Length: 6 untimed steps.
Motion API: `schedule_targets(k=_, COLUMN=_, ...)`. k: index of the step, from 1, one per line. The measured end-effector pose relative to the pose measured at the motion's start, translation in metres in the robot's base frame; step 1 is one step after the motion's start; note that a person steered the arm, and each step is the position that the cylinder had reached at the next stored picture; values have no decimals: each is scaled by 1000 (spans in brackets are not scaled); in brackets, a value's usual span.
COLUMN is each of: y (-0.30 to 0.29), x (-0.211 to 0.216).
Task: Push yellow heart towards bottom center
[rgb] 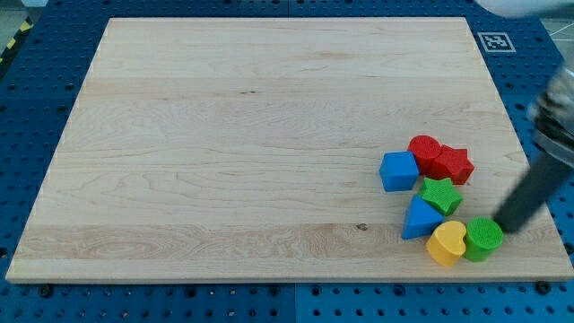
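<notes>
The yellow heart (446, 242) lies near the board's bottom right corner. It touches a green round block (483, 238) on its right and a blue triangle (420, 218) on its upper left. My tip (505, 228) is at the lower end of the dark rod, which comes in from the view's right. The tip sits right next to the green round block's right side, to the right of the yellow heart.
A green star (440, 194), a red star (455, 164), a red round block (424, 151) and a blue cube (399, 170) cluster just above the heart. The wooden board (224, 135) lies on a blue pegboard; its right edge is close to the tip.
</notes>
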<state>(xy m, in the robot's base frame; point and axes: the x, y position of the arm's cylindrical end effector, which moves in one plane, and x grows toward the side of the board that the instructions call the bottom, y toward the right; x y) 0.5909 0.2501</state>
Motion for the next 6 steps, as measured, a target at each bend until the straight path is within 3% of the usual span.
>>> schedule_targets(k=1, y=0, x=27)
schedule_targets(k=2, y=-26, x=28)
schedule_targets(k=3, y=-91, x=20)
schedule_targets(k=5, y=-198, x=-67)
schedule_targets(k=6, y=-231, x=-85)
